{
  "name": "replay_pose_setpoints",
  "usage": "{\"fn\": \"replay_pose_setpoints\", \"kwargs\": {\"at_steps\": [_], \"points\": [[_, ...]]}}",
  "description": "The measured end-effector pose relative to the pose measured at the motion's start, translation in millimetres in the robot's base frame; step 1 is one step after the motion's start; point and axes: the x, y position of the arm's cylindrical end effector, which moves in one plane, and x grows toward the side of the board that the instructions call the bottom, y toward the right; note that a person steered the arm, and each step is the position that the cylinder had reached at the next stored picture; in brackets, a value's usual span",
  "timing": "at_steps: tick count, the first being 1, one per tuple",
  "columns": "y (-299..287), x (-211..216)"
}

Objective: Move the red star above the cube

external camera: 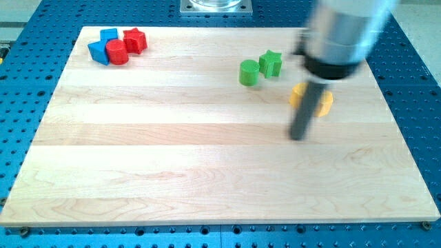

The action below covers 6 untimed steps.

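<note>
The red star (136,40) lies near the board's top left corner. A red cylinder (116,52) touches it on its lower left. A blue triangle (98,52) sits left of the red cylinder, and a blue cube (109,34) lies just above, between the triangle and the star. My tip (298,136) is far to the view's right, on the bare board below a yellow block (311,98), well away from the red star and the cube.
A green cylinder (249,72) and a green star (271,63) lie side by side right of centre near the top. The arm's blurred body (342,34) hangs over the top right. The wooden board (207,172) rests on a blue perforated table.
</note>
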Motion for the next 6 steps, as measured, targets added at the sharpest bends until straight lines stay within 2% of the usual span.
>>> {"fn": "replay_pose_setpoints", "kwargs": {"at_steps": [1, 2, 3, 4, 5, 6], "points": [[-168, -28], [-228, -89], [-223, -187], [-234, -250], [-254, -270], [-230, -284]]}}
